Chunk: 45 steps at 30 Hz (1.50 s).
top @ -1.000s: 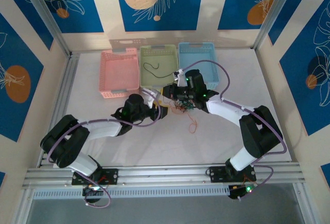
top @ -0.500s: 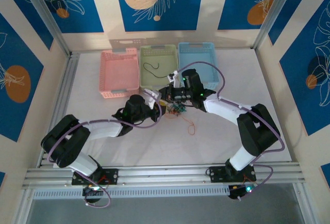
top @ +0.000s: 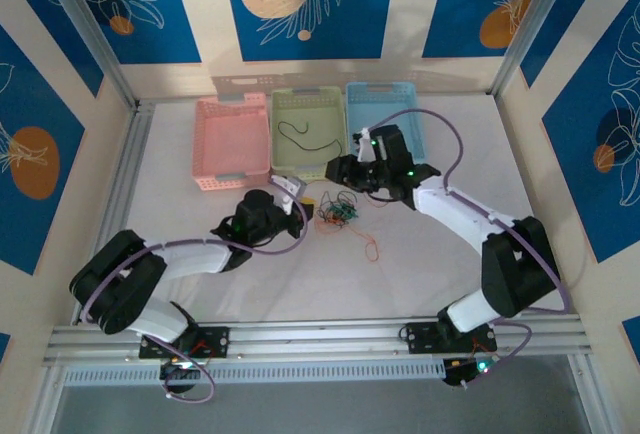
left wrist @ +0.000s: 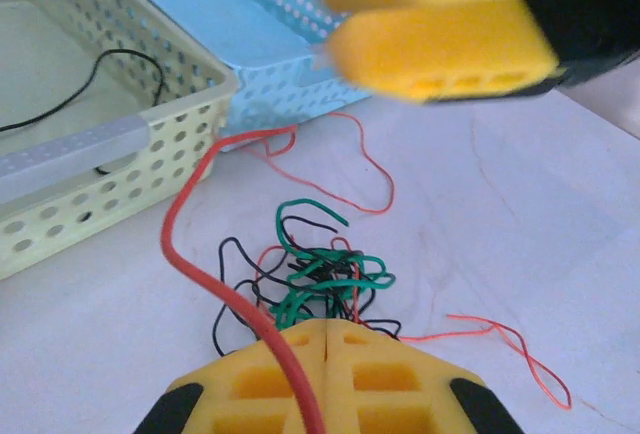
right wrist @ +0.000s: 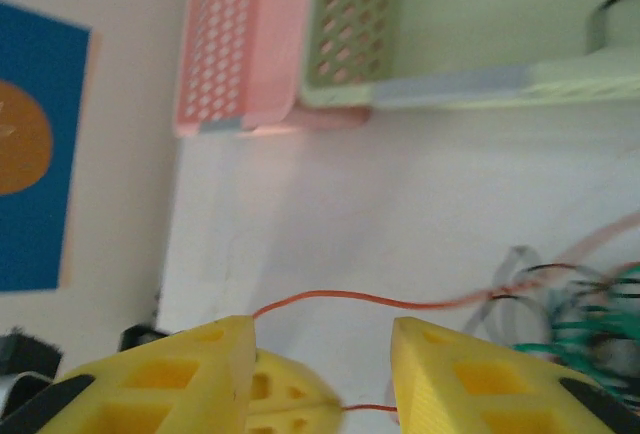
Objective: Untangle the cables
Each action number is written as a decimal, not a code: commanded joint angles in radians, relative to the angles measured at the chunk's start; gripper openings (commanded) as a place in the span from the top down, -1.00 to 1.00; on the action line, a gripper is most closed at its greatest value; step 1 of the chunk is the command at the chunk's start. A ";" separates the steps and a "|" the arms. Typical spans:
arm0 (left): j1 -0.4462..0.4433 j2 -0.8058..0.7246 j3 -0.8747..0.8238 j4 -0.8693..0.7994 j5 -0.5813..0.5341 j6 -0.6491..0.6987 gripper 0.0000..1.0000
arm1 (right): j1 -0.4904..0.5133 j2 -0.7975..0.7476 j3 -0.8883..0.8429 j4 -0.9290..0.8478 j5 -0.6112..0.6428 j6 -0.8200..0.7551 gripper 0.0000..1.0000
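— Where do the cables (top: 340, 214) sit?

— In a small clump on the table (top: 430, 274), between the two arms and just in front of the green basket (top: 309, 94) and the blue basket (top: 381, 88). Black, green and thin orange-red strands loop over one another, so the knot itself has no clear long axis.

— And the left pincer (left wrist: 325, 339)?

— Closed tight on a red cable (left wrist: 170, 229), right at the near edge of the clump. From the fingertips that cable climbs away toward the green basket's corner, then bends right along the front of the blue basket.

— The right pincer (right wrist: 320, 339)?

— Its fingers stand apart with a clear gap. A thin orange-red strand runs crosswise past that gap, from finger to finger, but it isn't pinched. The clump lies off to the side in the right wrist view.

— Any strays?

— One black cable (top: 300, 136) lies curled inside the green basket, its length running mostly left to right. An orange-red loop (top: 372, 247) lies on the table, nearer the arm bases than the clump, joined to it by a strand.
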 commanded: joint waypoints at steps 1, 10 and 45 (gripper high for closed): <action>0.000 -0.035 -0.010 0.024 -0.087 -0.014 1.00 | -0.041 -0.037 0.014 -0.204 0.165 -0.067 0.17; 0.035 -0.080 -0.053 0.021 -0.209 -0.067 1.00 | -0.038 0.138 0.079 -0.358 0.181 -0.101 0.54; 0.056 -0.091 -0.063 0.019 -0.208 -0.091 1.00 | 0.159 0.442 0.406 -0.615 0.288 -0.242 0.52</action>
